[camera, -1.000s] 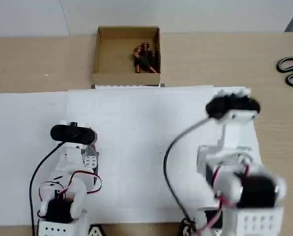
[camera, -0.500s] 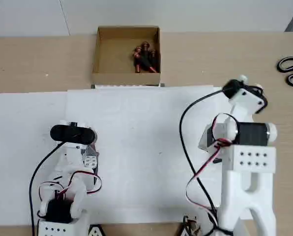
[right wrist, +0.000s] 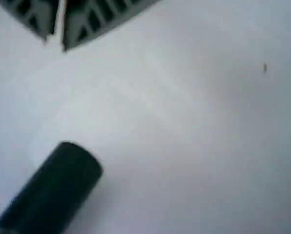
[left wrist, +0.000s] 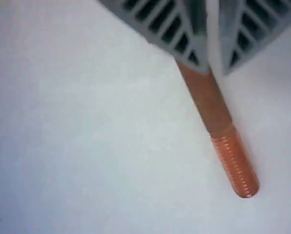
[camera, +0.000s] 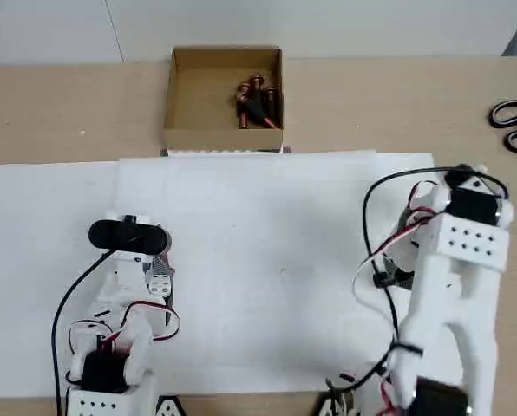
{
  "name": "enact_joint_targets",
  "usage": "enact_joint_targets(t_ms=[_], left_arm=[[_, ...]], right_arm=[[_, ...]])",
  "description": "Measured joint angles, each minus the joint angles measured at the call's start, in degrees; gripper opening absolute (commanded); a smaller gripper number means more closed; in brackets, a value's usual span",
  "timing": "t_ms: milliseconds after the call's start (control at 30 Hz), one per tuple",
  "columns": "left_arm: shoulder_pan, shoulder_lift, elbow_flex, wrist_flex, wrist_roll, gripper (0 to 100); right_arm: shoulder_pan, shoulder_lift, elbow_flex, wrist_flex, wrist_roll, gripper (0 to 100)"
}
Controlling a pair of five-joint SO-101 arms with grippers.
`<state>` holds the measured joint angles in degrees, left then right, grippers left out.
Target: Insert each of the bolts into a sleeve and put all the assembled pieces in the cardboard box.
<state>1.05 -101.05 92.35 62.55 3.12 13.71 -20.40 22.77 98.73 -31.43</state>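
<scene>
A copper bolt [left wrist: 218, 126] with a threaded tip lies across the white paper, its plain end under one of the grey fingertips of my left gripper [left wrist: 209, 68], which is nearly shut with nothing in it. A black sleeve [right wrist: 52, 195] lies on the paper, apart from my right gripper [right wrist: 55, 41], whose fingers are shut with nothing in them. The cardboard box [camera: 179, 95] stands at the table's far side and holds several assembled copper and black pieces [camera: 257, 102]. The left arm [camera: 124, 286] is folded at the near left. The right arm [camera: 454, 260] stands at the near right.
White paper [camera: 258, 225] covers the middle of the wooden table [camera: 59, 113]. Black scissors [camera: 514, 124] lie at the far right edge. Cables hang from both arms.
The right arm has swung from the paper's middle right back towards the right edge and drawn in. The left arm has not moved.
</scene>
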Motion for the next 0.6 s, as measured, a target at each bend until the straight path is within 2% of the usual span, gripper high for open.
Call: enact_joint_targets(t_ms=[133,367,467,600], left_arm=[[0.0,0.0,0.0,0.0,0.0,1],[0.0,0.0,0.0,0.0,0.0,1],[0.0,0.0,0.0,0.0,0.0,1],[0.0,0.0,0.0,0.0,0.0,1]], right_arm=[[1.3,4.8,0.0,0.0,0.0,2.9],[1.8,6.5,0.0,-0.4,-1.5,25.8],[1.8,6.5,0.0,-1.8,-2.2,25.7],[1.8,6.7,0.0,-4.7,-2.4,19.9]])
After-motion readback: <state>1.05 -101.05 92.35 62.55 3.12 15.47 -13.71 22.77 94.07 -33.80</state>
